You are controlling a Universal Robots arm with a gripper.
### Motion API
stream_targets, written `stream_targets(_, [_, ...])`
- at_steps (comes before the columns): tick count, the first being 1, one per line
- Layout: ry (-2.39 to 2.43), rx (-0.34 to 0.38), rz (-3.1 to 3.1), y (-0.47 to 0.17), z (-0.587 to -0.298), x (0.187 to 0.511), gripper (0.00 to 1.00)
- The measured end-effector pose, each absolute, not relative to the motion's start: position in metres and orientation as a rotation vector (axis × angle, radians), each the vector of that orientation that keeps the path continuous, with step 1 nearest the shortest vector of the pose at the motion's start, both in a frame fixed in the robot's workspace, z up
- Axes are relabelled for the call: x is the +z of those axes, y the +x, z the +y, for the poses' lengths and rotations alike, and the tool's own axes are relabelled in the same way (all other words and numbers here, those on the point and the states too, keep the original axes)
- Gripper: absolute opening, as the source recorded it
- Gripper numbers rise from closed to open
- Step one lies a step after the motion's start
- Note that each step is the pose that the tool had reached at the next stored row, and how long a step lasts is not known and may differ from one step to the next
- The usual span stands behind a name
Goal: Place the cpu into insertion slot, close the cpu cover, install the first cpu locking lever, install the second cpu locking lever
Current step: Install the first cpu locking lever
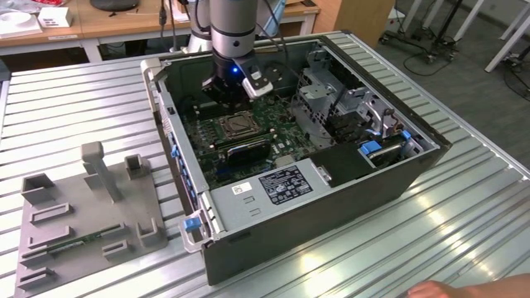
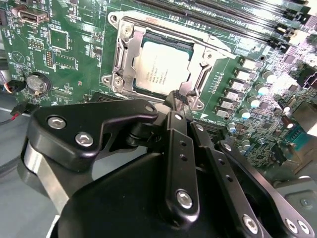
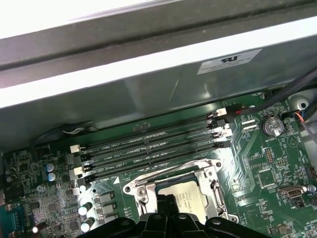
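under silver cover frame (image 2: pixel 130 54): flat square cpu (image 2: pixel 161 67).

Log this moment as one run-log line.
gripper: shut, at socket edge | cpu: seated in insertion slot | cpu cover: down over cpu

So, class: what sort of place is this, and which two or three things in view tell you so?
Probably a robotics lab or test workshop. An opened computer case lies on a ribbed metal table, a robot arm reaches into it above the green circuit board, and wooden desks stand behind.
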State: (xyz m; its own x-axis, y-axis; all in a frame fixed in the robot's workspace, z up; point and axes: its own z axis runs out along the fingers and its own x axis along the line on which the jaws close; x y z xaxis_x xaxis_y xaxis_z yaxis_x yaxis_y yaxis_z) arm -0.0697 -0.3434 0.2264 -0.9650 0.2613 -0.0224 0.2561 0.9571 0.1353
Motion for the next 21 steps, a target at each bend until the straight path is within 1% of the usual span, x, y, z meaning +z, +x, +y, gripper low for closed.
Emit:
stream_targets(16, [0.407,0.203,3.073,-0.0679,-0.3434,0.2264,0.11])
stream_targets(18, [0.408,0.191,3.079,-0.0667,-0.3434,0.2265,0.11])
stream_targets(21, [0.410,0.147,3.092,-0.0645,-0.3434,0.2264,0.11])
